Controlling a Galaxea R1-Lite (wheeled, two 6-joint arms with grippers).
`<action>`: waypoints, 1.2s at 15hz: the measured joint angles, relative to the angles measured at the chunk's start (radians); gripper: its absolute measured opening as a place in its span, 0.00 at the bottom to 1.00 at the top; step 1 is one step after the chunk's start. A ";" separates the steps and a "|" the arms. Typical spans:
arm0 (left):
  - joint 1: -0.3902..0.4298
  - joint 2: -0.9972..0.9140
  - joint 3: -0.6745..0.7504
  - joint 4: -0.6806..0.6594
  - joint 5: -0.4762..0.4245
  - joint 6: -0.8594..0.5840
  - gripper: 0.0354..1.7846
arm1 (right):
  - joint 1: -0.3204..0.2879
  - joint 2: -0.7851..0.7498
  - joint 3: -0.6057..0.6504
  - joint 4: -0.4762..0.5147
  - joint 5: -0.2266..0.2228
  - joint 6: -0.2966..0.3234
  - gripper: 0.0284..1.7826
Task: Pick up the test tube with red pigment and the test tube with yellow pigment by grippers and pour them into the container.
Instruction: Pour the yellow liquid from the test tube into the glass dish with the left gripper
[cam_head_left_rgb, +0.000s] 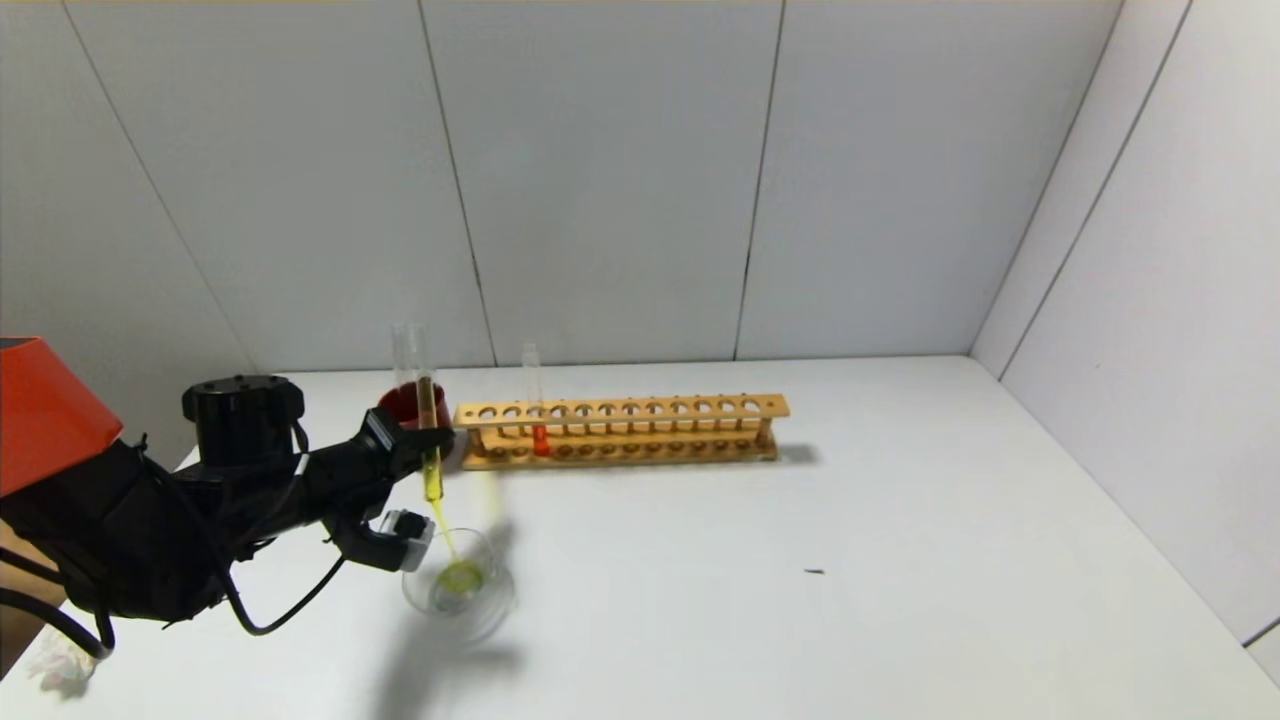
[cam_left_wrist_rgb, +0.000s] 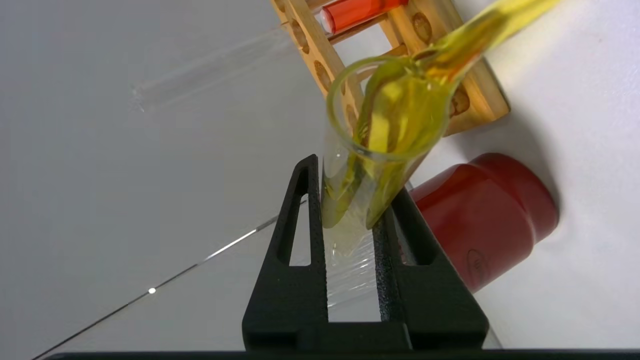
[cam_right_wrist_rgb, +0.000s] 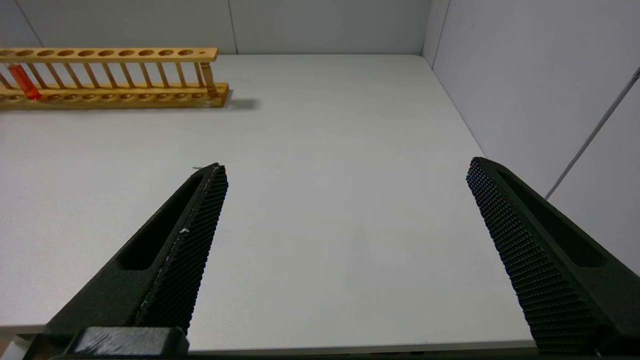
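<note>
Your left gripper (cam_left_wrist_rgb: 350, 220) is clamped on the test tube with yellow pigment (cam_head_left_rgb: 432, 470), mouth down, pouring into the container (cam_head_left_rgb: 458, 595) directly beneath; the test tube with red pigment (cam_head_left_rgb: 538, 425) stands upright in the rack (cam_head_left_rgb: 620, 430) to the right; your right gripper (cam_right_wrist_rgb: 345, 220), spread wide, suits it.

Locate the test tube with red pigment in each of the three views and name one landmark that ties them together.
Head view: the test tube with red pigment stands upright in the wooden rack, near its left end.
Left wrist view: its liquid-filled base and clear upper part show, in the rack at the picture's top edge.
Right wrist view: its red base sits in the rack at the far left edge.
Shared landmark: the wooden rack.
</note>
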 joint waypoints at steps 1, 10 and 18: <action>0.000 0.000 0.002 0.000 0.000 0.003 0.16 | 0.000 0.000 0.000 0.000 0.000 0.000 0.98; 0.002 -0.021 0.004 -0.040 -0.006 0.054 0.16 | 0.000 0.000 0.000 0.000 0.000 0.000 0.98; 0.001 -0.051 0.045 -0.103 -0.014 0.065 0.16 | 0.000 0.000 0.000 0.000 0.000 0.000 0.98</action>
